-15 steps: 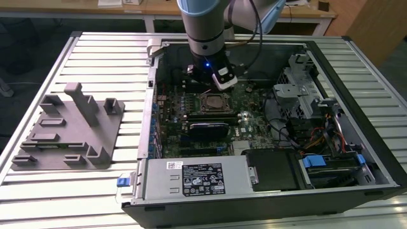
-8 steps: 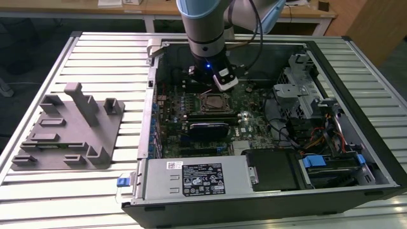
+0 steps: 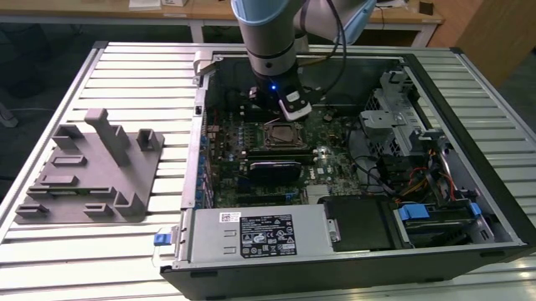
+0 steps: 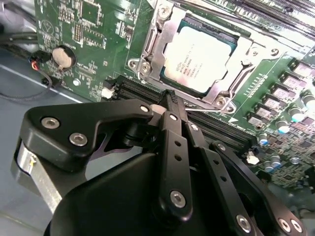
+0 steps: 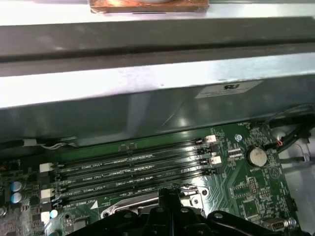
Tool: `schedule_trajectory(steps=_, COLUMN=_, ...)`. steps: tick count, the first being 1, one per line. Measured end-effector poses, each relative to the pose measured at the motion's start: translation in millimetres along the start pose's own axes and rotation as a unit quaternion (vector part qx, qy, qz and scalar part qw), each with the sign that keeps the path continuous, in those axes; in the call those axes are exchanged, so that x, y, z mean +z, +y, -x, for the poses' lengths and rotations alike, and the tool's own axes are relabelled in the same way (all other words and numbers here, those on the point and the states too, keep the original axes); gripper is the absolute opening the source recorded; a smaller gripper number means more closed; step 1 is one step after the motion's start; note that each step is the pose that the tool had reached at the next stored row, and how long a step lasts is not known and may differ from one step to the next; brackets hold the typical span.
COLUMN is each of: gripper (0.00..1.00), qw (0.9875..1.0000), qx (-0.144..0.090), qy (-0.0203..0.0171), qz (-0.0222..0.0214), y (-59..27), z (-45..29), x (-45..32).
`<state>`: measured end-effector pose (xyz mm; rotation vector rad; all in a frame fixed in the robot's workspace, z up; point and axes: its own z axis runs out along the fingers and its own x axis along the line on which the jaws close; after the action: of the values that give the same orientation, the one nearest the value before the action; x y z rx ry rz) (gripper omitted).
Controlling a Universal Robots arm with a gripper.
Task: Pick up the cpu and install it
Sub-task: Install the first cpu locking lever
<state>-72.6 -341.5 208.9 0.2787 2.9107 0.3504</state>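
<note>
In the second wrist view the cpu [image 4: 203, 60] is seen seated in the socket [image 4: 162, 34], upper centre of the frame; the gripper [image 4: 172, 101], fingers pressed together and empty, is poised just below it

A silver-grey arm [image 3: 272, 37] with pale blue joint covers, black cables, a blue light, and black screw-studded links.

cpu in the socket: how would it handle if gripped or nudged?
The cpu looks like a thin rigid plate, so probably stiff and light. Its smooth metal top may be slippery. Seated flat inside the socket frame, it likely won't slide sideways.
</note>
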Motion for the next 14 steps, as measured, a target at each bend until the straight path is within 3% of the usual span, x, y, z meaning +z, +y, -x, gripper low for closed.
schedule_trajectory(steps=4, gripper=0.11, qw=1.0, qx=0.007, qy=-0.0019, qz=-0.0013, y=3.7, z=-1.0, x=1.5)
schedule_trajectory(steps=14, gripper=0.11, qw=1.0, qx=0.008, qy=-0.002, qz=-0.0013, y=8.0, z=-3.1, x=4.8)
